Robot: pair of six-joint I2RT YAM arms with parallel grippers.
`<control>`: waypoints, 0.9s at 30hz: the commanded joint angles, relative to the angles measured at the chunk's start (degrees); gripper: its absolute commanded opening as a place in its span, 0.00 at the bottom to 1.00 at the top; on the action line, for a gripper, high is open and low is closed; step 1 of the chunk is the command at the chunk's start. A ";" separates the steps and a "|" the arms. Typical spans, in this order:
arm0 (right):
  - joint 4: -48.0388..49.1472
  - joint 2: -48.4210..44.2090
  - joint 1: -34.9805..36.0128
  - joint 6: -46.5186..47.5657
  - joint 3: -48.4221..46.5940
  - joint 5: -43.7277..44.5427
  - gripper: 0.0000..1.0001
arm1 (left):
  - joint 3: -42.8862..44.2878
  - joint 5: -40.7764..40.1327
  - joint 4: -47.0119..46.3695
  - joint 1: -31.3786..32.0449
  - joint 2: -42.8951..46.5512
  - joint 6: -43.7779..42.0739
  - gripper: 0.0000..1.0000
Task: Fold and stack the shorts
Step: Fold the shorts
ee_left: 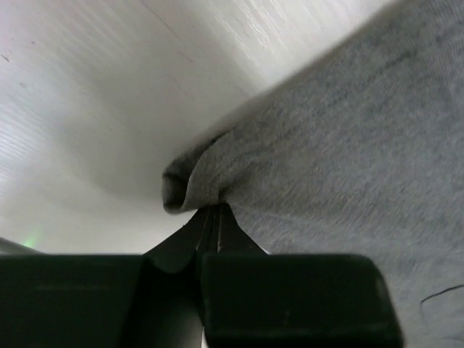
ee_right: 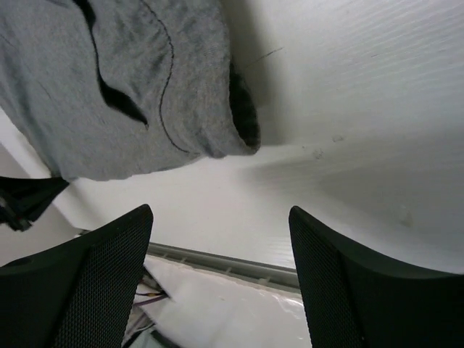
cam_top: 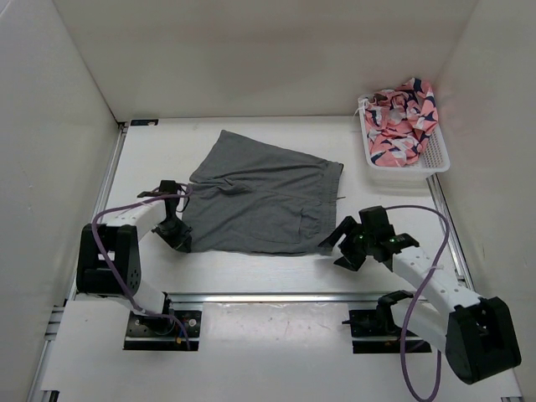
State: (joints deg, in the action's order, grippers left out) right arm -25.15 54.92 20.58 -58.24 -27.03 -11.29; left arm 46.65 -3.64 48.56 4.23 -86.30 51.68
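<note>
The grey shorts (cam_top: 261, 197) lie spread flat in the middle of the table, one layer rumpled near the left edge. My left gripper (cam_top: 181, 241) sits at their near-left corner. In the left wrist view it (ee_left: 210, 209) is shut on a pinched fold of the shorts (ee_left: 341, 145). My right gripper (cam_top: 340, 244) hovers just off the near-right corner. In the right wrist view it (ee_right: 220, 212) is open with only bare table between its fingers (ee_right: 109, 275); the hem of the shorts (ee_right: 130, 87) hangs beyond the tips, untouched.
A white basket (cam_top: 404, 171) stands at the back right with a pink patterned cloth (cam_top: 404, 117) in it. White walls close in the table on three sides. A metal rail (cam_top: 301, 297) runs along the near edge by the arm bases.
</note>
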 commanded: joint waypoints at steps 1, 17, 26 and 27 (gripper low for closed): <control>11.16 2.38 -0.28 -8.11 2.76 -4.97 0.78 | 1.69 -0.23 -1.80 -0.36 0.26 -0.53 0.10; 26.35 5.64 -0.28 -29.21 11.91 1.36 0.64 | 1.69 -0.23 -1.80 -0.36 2.81 -1.58 0.10; 20.88 10.66 -0.28 -26.93 6.47 6.63 0.06 | 2.82 -0.23 -1.80 -0.88 2.28 -1.58 0.10; 18.58 9.95 -0.28 -26.15 5.85 6.63 0.00 | 2.83 -0.23 -1.10 -0.89 2.89 -1.58 0.10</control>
State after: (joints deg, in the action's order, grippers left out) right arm -1.32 66.00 20.36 -85.76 -17.85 -7.46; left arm 47.29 -3.57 47.79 3.97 -85.17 50.43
